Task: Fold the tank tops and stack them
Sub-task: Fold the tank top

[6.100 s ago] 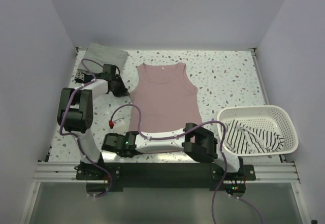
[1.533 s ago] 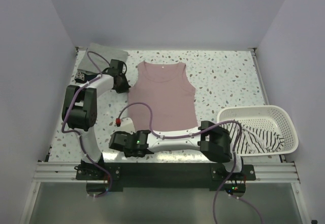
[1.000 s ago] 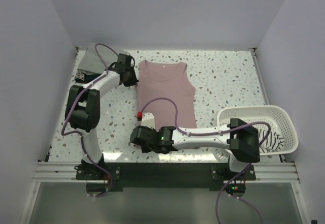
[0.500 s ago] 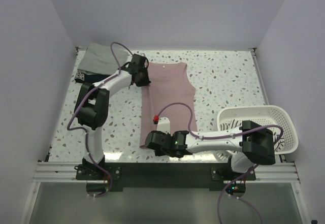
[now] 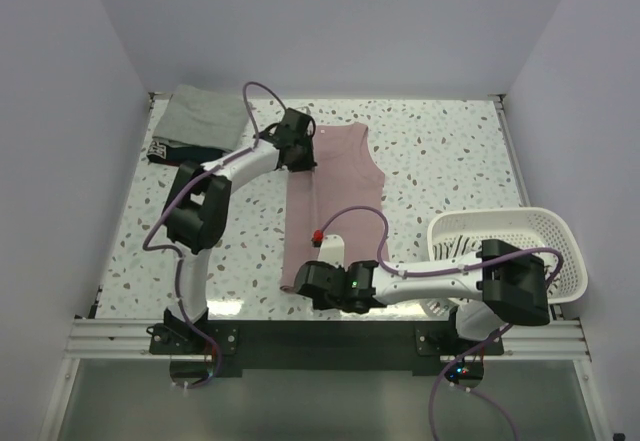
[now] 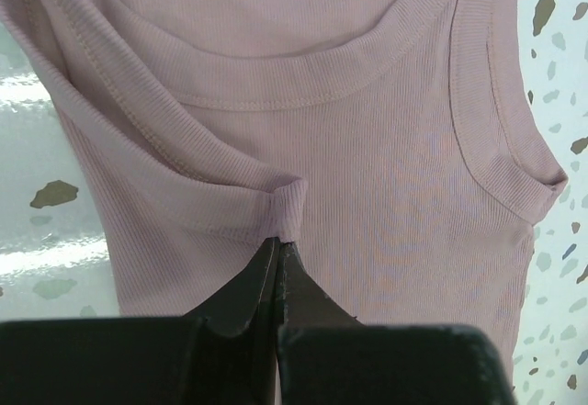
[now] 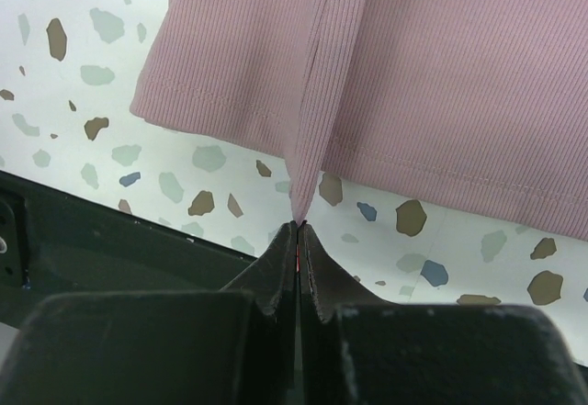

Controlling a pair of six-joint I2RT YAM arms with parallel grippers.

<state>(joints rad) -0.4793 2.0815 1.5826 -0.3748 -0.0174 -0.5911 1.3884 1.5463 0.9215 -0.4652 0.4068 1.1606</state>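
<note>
**Top external view: both claws pinch the pink tank top at mid-bench**

The speckled bench carries everything. The pink tank top lies at its middle, neckline toward the far edge and hem toward the arms' bases. Its left side is lifted and drawn in over the rest, so it shows as a narrow lengthwise strip.

The white slotted basket stands at the near right of the bench, well apart from the pink tank top. A bit of the striped top shows inside it, mostly hidden behind the right arm.

In the far left corner the grey-green top lies folded, and the navy top lies just beside it on the near side, touching it.

The left claw is closed, its tips pinching a gathered fold of the pink tank top just below the neckline, near one shoulder strap. The fabric puckers into a small ridge at the tips.

The right claw is also closed, gripping the pink tank top at the hem. A raised crease runs from its tips up into the cloth, and the hem's stitched edge lies on the bench to either side.
</note>
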